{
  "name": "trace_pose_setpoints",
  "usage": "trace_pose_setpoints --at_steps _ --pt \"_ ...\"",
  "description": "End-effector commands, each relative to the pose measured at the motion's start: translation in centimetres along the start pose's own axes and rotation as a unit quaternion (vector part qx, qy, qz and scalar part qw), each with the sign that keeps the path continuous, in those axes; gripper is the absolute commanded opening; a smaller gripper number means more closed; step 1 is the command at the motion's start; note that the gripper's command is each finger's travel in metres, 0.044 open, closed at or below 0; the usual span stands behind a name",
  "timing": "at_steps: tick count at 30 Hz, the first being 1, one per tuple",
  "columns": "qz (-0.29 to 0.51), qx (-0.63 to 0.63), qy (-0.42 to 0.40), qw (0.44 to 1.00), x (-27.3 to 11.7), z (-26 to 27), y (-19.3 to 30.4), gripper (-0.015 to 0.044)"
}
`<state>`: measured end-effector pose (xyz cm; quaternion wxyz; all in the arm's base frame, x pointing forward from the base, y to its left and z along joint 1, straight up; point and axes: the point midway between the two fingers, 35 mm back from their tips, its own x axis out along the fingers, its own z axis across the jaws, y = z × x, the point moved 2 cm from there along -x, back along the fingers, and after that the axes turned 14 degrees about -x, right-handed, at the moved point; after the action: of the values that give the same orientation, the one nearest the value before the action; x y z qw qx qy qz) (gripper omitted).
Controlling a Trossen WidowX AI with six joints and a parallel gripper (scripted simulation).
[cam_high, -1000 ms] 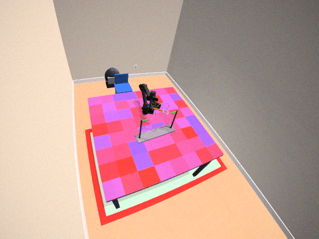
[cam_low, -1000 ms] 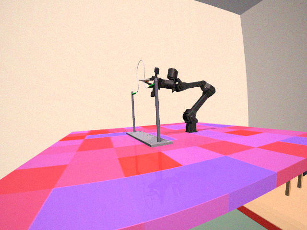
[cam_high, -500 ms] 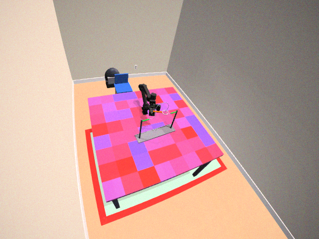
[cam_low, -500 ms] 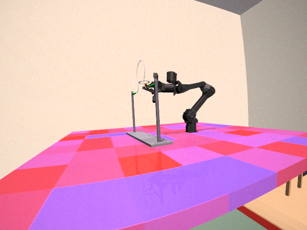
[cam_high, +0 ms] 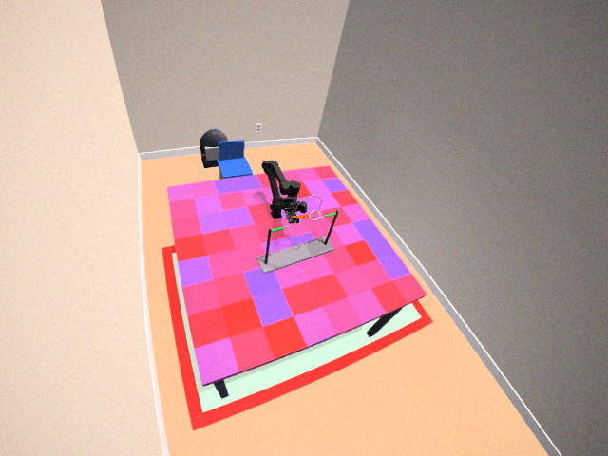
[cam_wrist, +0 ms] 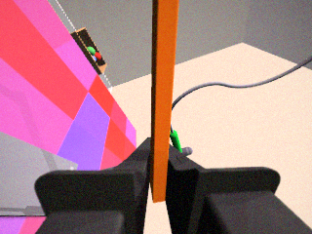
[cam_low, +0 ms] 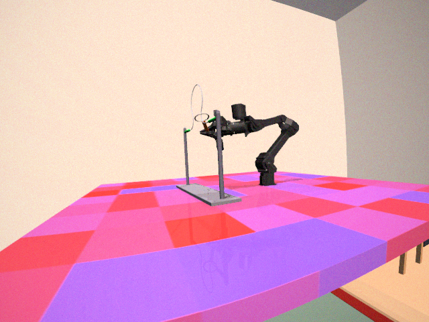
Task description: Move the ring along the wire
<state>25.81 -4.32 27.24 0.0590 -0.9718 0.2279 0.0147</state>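
The ring point(cam_high: 310, 215) point(cam_low: 194, 117) hangs close to the inner end of the green part point(cam_high: 331, 214) point(cam_low: 211, 119) beside the right post in the top view, the near post in the exterior view. The wire seems to pass through it; contact with the thin grey part point(cam_low: 196, 84) point(cam_wrist: 234, 86) cannot be told. My gripper point(cam_high: 294, 218) point(cam_low: 203, 131) point(cam_wrist: 154, 141) is shut on the orange handle point(cam_high: 301, 216) point(cam_low: 206, 127) point(cam_wrist: 165, 73). The ring is out of the wrist view. Another green part point(cam_high: 277, 229) point(cam_low: 187, 130) sits at the other post.
The right post point(cam_high: 331, 228) point(cam_low: 220, 155) and the left post point(cam_high: 268, 246) point(cam_low: 186, 155) stand on a grey base point(cam_high: 284, 257) point(cam_low: 204, 196). The grey wire arches high between them, close to my fingers. A blue chair point(cam_high: 235, 166) stands behind the table.
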Motion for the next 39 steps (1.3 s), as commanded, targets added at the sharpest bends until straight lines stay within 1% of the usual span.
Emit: trace_pose_setpoints --at_steps 1,10,22,29,39 --pt "0.002 0.033 -0.024 0.999 -0.2 1.4 -0.3 -0.0150" --pt "0.001 0.112 -0.071 0.991 -0.7 3.8 -1.3 -0.0150" --pt "-0.038 0.203 -0.101 0.973 -0.5 6.4 -2.8 -0.0150" --pt "-0.038 0.260 -0.132 0.956 -1.3 7.8 -4.0 -0.0150" --pt "-0.036 0.356 -0.184 0.916 -2.8 9.7 -6.6 -0.0150"
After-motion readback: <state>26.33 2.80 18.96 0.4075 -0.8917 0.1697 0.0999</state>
